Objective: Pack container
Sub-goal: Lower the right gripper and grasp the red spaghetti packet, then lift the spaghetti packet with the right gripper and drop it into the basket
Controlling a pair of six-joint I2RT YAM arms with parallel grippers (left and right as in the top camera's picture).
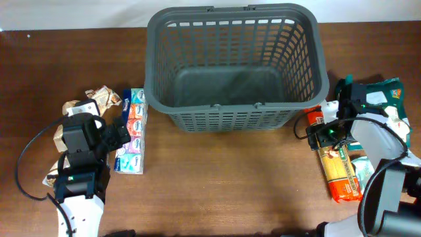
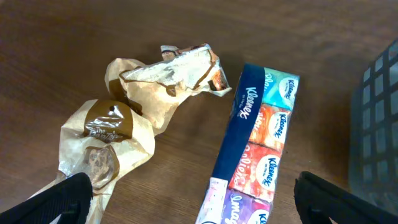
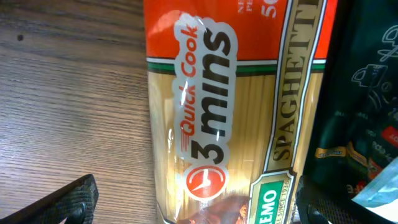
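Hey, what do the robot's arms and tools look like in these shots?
Both the left arm and right arm mix white shells with black joint housings, with small green lights near the wrists. A thin black cable loops off the left one. The left tool and right tool have two black, finely textured fingers.

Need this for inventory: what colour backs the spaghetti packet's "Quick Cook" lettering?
Pale silvery grey; the spaghetti packet shows best in the right wrist view.
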